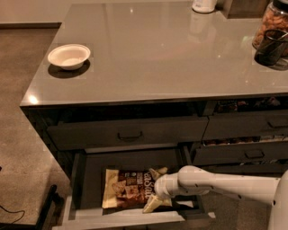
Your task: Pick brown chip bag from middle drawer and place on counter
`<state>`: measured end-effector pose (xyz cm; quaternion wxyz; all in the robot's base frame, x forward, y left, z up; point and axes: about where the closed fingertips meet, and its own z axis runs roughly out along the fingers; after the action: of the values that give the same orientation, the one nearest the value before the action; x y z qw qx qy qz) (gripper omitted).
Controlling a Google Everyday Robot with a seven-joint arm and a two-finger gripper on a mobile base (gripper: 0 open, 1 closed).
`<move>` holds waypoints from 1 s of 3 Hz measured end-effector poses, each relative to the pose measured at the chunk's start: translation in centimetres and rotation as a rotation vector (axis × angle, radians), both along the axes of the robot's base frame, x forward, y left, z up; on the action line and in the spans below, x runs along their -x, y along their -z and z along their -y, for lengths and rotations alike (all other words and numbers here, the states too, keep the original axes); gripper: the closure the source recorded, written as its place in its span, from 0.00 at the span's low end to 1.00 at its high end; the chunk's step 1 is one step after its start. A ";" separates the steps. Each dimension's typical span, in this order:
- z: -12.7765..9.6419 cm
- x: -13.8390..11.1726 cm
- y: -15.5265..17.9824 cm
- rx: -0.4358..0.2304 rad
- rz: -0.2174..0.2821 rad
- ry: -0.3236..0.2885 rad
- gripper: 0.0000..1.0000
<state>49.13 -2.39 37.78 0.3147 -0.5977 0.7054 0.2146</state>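
Observation:
The brown chip bag [126,186] lies flat inside the open middle drawer [118,219], low in the camera view. My gripper [153,188] reaches in from the right on a white arm [225,183]. Its cream fingers [151,205] are spread apart, one at the far edge and one at the near edge of the bag's right end, low over it. I cannot tell whether they touch the bag. The glossy grey counter [157,49] spreads above the drawers.
A white bowl [69,55] sits on the counter's left side. A snack jar [271,20], a dark cup [270,47] and a white container [203,4] stand at the back right. The upper drawer [128,132] is closed. Narrower right drawers [245,155] are closed.

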 end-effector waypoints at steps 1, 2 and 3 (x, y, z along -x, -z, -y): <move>-0.1 0.2 0.3 -0.002 -0.004 -0.002 0.21; -0.1 0.2 0.3 -0.002 -0.004 -0.002 0.44; -0.2 0.3 -0.3 0.003 -0.006 -0.009 0.67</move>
<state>48.80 -2.16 38.11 0.3106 -0.6007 0.7040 0.2170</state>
